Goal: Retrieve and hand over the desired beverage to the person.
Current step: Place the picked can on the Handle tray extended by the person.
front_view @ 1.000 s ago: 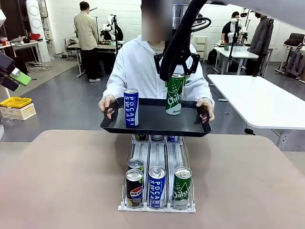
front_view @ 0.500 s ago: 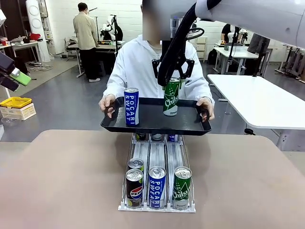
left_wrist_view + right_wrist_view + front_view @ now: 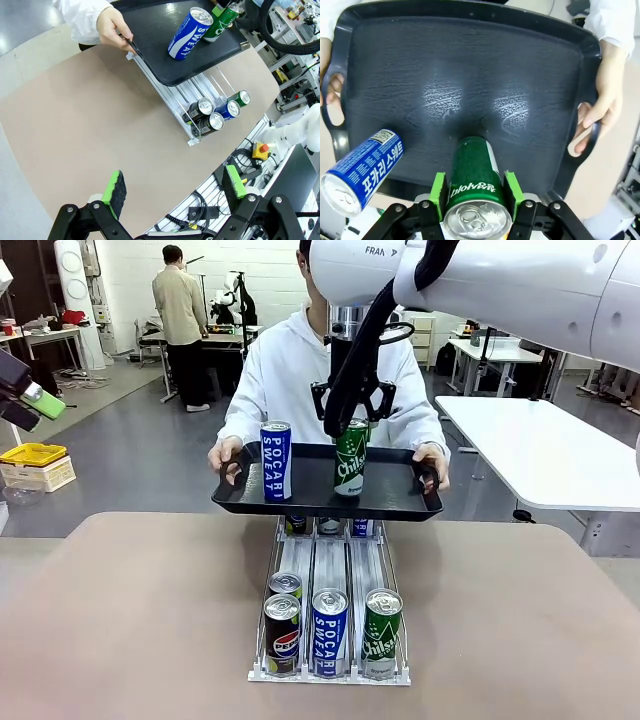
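The person (image 3: 300,380) in a white hooded jacket holds a black tray (image 3: 400,502) by both handles over the far edge of the table. A blue Pocari Sweat can (image 3: 275,462) stands on its left part. My right gripper (image 3: 352,422) is shut on a green Chilsung can (image 3: 349,459), nearly upright, with its base at the tray surface (image 3: 470,65). The green pads (image 3: 439,194) clamp that can (image 3: 472,172) near its top. My left gripper (image 3: 174,189) is open, high above the table, holding nothing.
A white can rack (image 3: 330,625) lies on the tan table (image 3: 130,620) with a Pepsi can (image 3: 282,632), a blue can (image 3: 330,630) and a green can (image 3: 381,632) at its front. The person's hands (image 3: 597,112) grip the tray handles. A white table (image 3: 550,450) stands at right.
My right gripper has lowered the green can and shifted it slightly left, down to the tray. The tray, the blue can and my left gripper have stayed in place.
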Motion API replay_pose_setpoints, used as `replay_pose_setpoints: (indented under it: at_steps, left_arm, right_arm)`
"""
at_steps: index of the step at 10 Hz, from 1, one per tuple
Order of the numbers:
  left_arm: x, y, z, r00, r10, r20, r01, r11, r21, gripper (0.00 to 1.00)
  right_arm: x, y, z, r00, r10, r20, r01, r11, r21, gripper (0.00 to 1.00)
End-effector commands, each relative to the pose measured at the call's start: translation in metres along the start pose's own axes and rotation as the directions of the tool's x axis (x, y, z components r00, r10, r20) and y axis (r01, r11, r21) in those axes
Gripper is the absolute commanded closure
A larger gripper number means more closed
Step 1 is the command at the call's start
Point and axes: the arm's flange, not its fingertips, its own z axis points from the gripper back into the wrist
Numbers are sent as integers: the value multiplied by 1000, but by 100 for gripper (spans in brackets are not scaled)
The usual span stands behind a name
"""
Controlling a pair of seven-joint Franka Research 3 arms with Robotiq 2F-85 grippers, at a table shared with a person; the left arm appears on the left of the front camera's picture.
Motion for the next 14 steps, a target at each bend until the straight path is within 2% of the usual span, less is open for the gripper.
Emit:
replay_pose_setpoints:
  at_steps: [1, 7, 8, 9, 14]
  left_arm:
    - [0, 1, 0, 1000, -5, 6, 5, 1000, -10, 0]
    - [0, 1, 0, 1000, -5, 6, 5, 1000, -10, 0]
    - [0, 1, 0, 1000, -5, 6, 5, 1000, -10, 0]
    - [0, 1, 0, 1000, -5, 6, 5, 1000, -10, 0]
    - [0, 1, 0, 1000, -5, 6, 5, 1000, -10, 0]
  right_arm:
    - [13, 5, 6, 1000, 24, 17, -24, 1000, -20, 43]
    - [10, 1, -5, 998, 55, -15, -55, 998, -33, 43]
    - [10, 1, -5, 997, 75, -17, -76, 997, -24, 13]
    - [9, 1, -5, 997, 82, -8, -82, 996, -32, 0]
    - [1, 0, 3, 996, 91, 8, -91, 995, -42, 0]
